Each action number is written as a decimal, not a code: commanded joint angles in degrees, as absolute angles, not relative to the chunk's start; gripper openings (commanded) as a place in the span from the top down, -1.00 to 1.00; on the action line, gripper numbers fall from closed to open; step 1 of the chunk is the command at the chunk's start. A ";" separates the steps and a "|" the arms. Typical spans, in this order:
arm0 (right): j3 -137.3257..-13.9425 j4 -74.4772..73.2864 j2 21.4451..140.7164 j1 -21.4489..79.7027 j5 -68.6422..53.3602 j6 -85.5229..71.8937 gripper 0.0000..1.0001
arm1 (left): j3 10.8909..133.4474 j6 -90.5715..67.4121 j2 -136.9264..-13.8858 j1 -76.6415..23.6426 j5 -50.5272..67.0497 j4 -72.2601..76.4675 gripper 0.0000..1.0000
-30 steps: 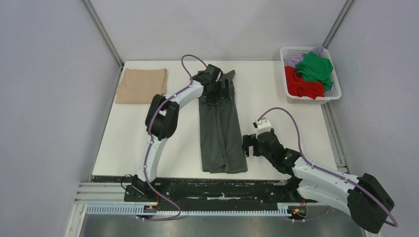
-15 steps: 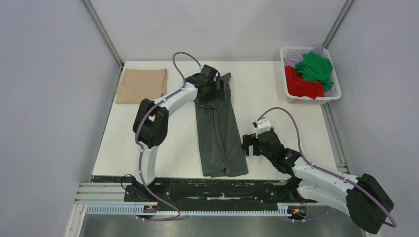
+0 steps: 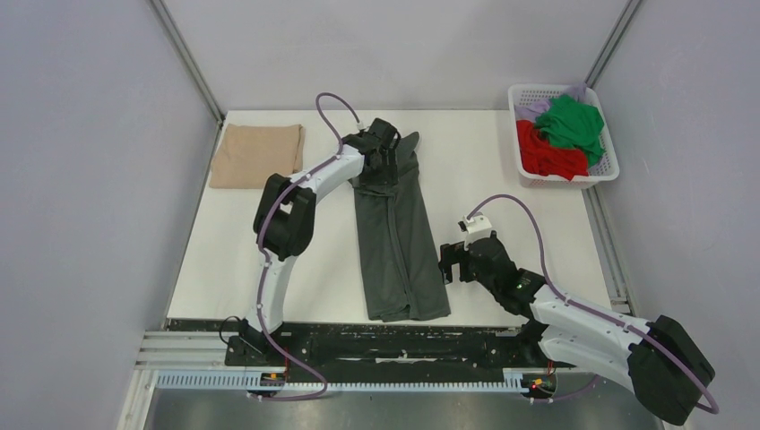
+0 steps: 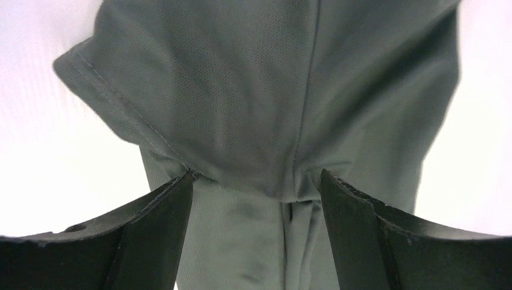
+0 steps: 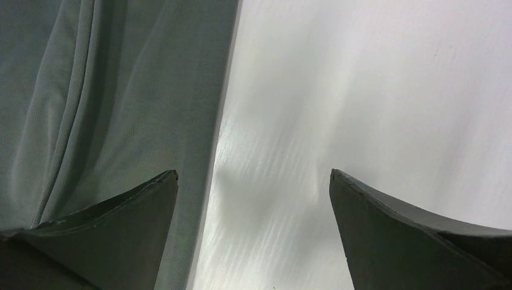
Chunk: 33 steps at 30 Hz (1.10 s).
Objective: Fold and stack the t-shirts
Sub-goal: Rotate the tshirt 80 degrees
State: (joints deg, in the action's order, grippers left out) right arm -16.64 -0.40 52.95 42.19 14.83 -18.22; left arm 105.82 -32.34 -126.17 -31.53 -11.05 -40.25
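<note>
Elbow's swung back right a bit. My left hand (image 4: 256, 181) hangs spread open over the far end of the gray t-shirt (image 3: 399, 242), mid-counter (image 3: 511, 206). My right hand (image 5: 253, 175) is open just beside it. I worry a lopsided pinch skews the fold.

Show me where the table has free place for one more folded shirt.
Bare table lies between the gray shirt and the basket, and on the near left, in front of the tan folded shirt. The middle is crowded: the left pincer over the gray shirt's far end, the right pincer beside its right edge.
</note>
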 commanded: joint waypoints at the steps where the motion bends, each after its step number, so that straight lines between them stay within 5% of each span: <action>1: -16.28 1.93 53.22 41.95 14.21 -17.72 -0.96 | 108.89 -34.69 -128.87 -31.33 -11.67 -42.16 -0.55; 6: -16.05 1.93 52.99 41.84 13.87 -18.10 -0.96 | 108.05 -35.47 -128.39 -31.36 -11.74 -42.12 -0.14; 11: -15.89 2.02 52.51 41.78 13.87 -17.93 -0.96 | 105.86 -35.89 -125.73 -31.38 -12.80 -42.06 0.02; 33: -16.11 2.02 53.01 41.54 13.42 -17.00 -0.96 | 95.63 -36.82 -117.07 -32.12 -9.19 -35.66 -0.11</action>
